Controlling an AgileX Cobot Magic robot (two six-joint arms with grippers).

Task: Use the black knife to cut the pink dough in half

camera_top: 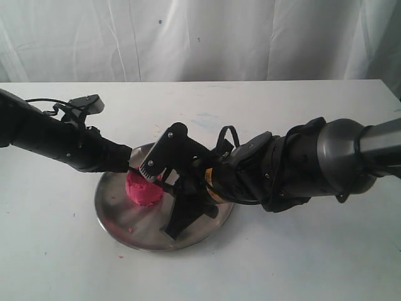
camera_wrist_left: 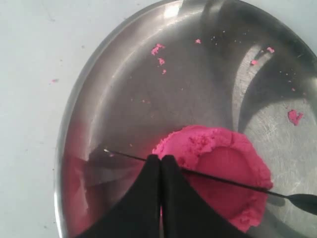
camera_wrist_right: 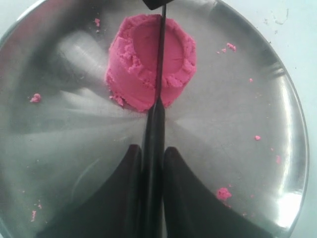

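- The knife [camera_wrist_right: 159, 64] lay across the top of the dough [camera_wrist_right: 151, 59], its long axis running over the middle of the lump from the right gripper [camera_wrist_right: 152, 163] toward the left gripper [camera_wrist_left: 160, 166]; its tip [camera_wrist_left: 105, 150] stuck out just past the dough on the left arm's side.
- The dough, a stubby cylinder with a rimmed top, sat whole on the plate [camera_top: 113, 207], left of the plate's centre in the exterior view, on the white bench [camera_top: 56, 263].
- In the exterior view the knife was partly hidden behind the right gripper [camera_top: 164, 164], and the left gripper's tip was tucked out of sight at the dough.
- The right jaws were clenched on the knife's handle; the left jaws were pressed together at the blade, though whether they pinched it could not be told.
- Both arms reached in low from opposite sides, meeting over the plate.
- Pink crumbs [camera_wrist_right: 223, 193] dotted the plate.
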